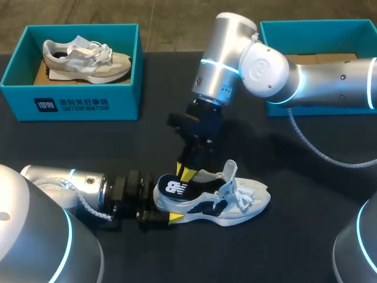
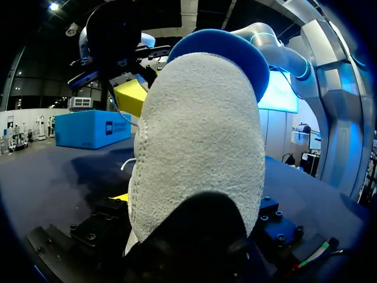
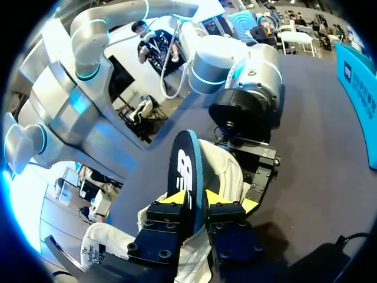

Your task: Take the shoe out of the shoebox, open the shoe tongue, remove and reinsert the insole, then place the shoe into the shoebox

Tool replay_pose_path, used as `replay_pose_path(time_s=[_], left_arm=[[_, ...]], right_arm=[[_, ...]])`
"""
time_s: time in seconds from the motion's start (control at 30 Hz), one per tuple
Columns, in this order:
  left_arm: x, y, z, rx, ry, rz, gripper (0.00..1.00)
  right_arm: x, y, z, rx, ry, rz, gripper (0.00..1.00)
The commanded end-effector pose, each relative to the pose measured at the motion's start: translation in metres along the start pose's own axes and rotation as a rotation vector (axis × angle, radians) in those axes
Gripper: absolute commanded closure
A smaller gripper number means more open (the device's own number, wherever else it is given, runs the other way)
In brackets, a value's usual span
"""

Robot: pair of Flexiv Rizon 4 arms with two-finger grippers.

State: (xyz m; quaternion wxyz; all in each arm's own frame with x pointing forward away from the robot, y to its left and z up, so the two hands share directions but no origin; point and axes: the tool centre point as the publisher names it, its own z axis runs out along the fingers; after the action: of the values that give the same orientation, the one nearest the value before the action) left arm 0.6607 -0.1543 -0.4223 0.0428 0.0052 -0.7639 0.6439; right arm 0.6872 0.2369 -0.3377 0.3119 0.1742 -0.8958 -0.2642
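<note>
Right jaws around the insole [image 3: 185,171], standing up from the shoe [image 1: 235,203]; left jaws clamped on its heel.

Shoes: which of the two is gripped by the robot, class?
The white-and-navy shoe on the table: the left gripper holds its heel, the right gripper is around its insole. The beige shoe lies untouched in its box.

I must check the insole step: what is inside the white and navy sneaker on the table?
A dark blue insole sticks up out of the white and navy sneaker, the right gripper around it. Its lower part is hidden inside.
</note>
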Motion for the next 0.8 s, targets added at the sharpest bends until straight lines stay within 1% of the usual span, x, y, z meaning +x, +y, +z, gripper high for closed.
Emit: replay_pose_path(time_s=[0.03,0.07,0.13,0.23,0.27,0.7,0.73,0.77,0.8], left_arm=[[-0.0002,0.0005,-0.0011,0.001,-0.001,0.0,1.0],[-0.0002,0.0005,-0.0011,0.001,-0.001,0.0,1.0],[-0.0002,0.0005,-0.0011,0.001,-0.001,0.0,1.0],[-0.0002,0.0005,-0.0011,0.001,-0.001,0.0,1.0],[-0.0002,0.0005,-0.0011,0.001,-0.001,0.0,1.0],[-0.0002,0.0005,-0.0011,0.001,-0.001,0.0,1.0],[-0.0002,0.0005,-0.0011,0.001,-0.001,0.0,1.0],[-0.0002,0.0005,-0.0011,0.001,-0.001,0.0,1.0],[-0.0002,0.0005,-0.0011,0.001,-0.001,0.0,1.0]], right_arm=[[-0.0004,0.0008,0.0027,0.002,0.008,-0.004,0.82],[-0.0005,0.0007,0.0033,0.002,0.01,-0.004,0.8],[-0.0006,0.0007,0.0038,0.005,0.015,-0.002,0.82],[-0.0001,0.0008,0.0039,0.012,0.019,0.003,0.97],[0.0005,0.0013,0.0035,0.015,0.018,0.006,1.0],[0.0025,0.0034,0.002,0.026,0.002,0.009,1.0],[0.0026,0.0033,0.0019,0.026,0.004,0.009,0.96],[0.0026,0.0032,0.0019,0.026,0.005,0.009,0.85],[0.0027,0.0028,0.0018,0.026,0.006,0.009,0.78]])
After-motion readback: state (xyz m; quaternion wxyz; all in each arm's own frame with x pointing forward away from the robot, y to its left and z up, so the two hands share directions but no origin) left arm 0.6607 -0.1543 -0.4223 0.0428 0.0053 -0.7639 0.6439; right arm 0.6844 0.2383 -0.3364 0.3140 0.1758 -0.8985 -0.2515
